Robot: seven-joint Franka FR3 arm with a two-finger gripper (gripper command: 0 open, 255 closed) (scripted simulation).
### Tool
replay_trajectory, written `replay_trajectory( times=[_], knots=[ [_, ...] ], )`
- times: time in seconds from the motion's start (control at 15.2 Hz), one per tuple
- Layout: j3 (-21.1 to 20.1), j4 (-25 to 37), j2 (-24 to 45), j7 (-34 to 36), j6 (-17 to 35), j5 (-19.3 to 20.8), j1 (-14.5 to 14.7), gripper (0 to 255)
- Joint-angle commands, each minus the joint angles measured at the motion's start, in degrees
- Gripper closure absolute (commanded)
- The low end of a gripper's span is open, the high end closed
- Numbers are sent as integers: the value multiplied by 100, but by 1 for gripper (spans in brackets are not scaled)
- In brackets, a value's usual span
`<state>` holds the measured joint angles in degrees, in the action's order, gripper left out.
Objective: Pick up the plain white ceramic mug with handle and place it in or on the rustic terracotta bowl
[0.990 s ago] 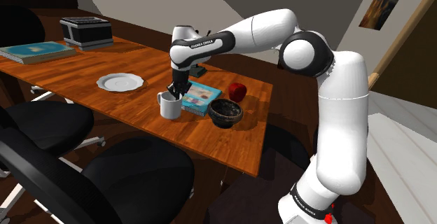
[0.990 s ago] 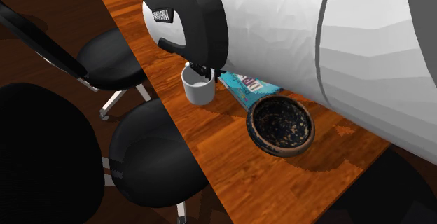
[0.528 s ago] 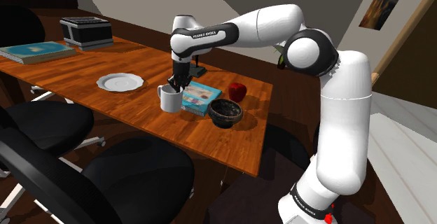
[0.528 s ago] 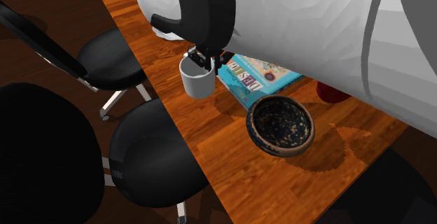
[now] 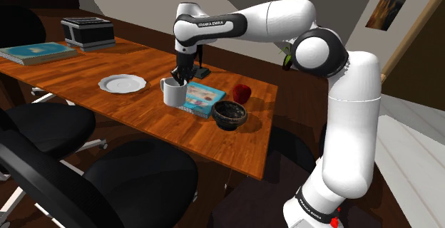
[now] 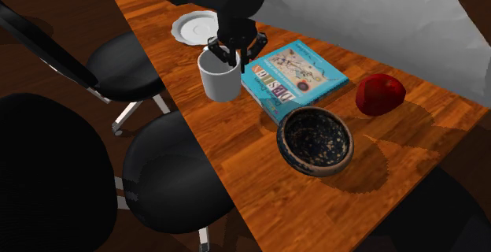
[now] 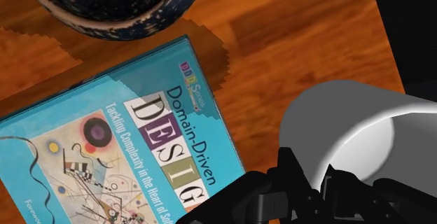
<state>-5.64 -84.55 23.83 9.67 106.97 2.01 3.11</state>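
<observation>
One mug [image 5: 172, 93] higher than before, pincer [image 5: 179, 81] clamped on its rim; one bowl [image 5: 229, 122]; two books [image 5: 207, 98]; one plate [image 5: 122, 83]

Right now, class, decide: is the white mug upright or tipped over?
Upright: the mug has its open mouth facing up, and the gripper clasps its rim from above.

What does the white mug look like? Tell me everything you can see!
The mug is plain white and round, with a small handle on its side and an open top; nothing shows inside. It is upright. The black tool pinches its rim from above. The mug seems to hang just above the wooden table, right beside the blue book.
</observation>
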Motion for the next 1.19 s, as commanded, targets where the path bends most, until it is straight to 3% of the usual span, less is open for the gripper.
replay_trajectory(
  times=[0.0, 0.66, 1.12],
  knots=[
    [-3, 121, -24, 0, -144, -3, 3, 255],
    [-9, 819, -47, -5, -865, -8, 17, 255],
    [192, -942, -1363, -675, -414, -155, -472, 255]
  ],
)
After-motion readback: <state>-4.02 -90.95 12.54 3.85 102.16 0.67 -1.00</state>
